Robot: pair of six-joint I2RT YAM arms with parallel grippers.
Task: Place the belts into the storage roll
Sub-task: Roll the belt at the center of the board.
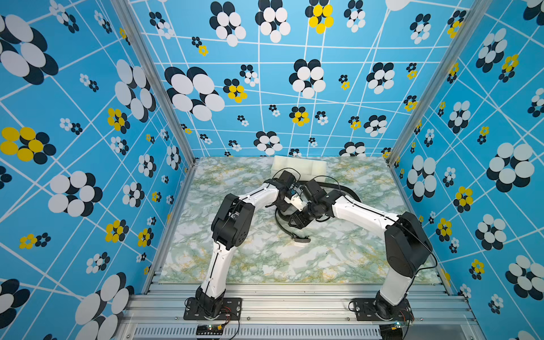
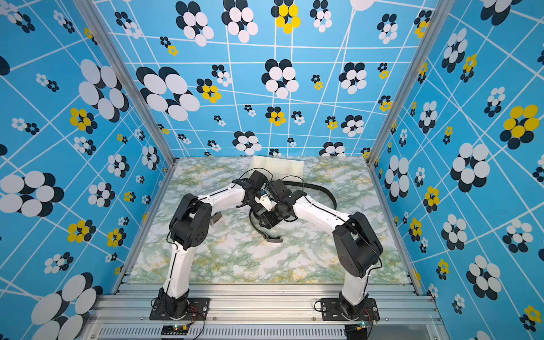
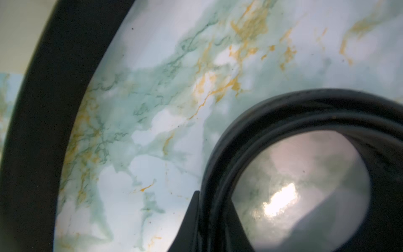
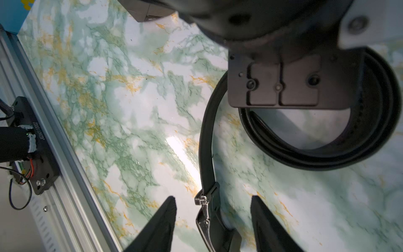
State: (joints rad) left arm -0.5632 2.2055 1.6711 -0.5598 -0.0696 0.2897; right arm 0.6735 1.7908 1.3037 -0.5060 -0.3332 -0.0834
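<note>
Two white-and-black robot arms meet low over a green-marbled table [image 1: 265,259].

My left pincer [image 3: 214,220] is pressed together on the wall of a loosely wound black belt [image 4: 316,157]. The belt stands on edge on the table between the arms. Its loose tail runs to a metal buckle [image 4: 204,218]. My right pincer [image 4: 213,198] is spread, with one finger either side of that buckle, not pinching it.

The off-white tray [image 1: 315,169] sits at the back of the table, just beyond the arms.

I judge the belt light, supple along its length, smooth and springy, so the coil will try to unwind. The buckle is the hard, heavier end and may swing. The best hold looks to be across all the coil's layers, with the strap beside the buckle steadied.

The count is one tray, one coiled belt and one clear buckle. More black strap [image 2: 319,188] curves behind the right arm. It is probably part of the same belt, though its ends are hidden.
</note>
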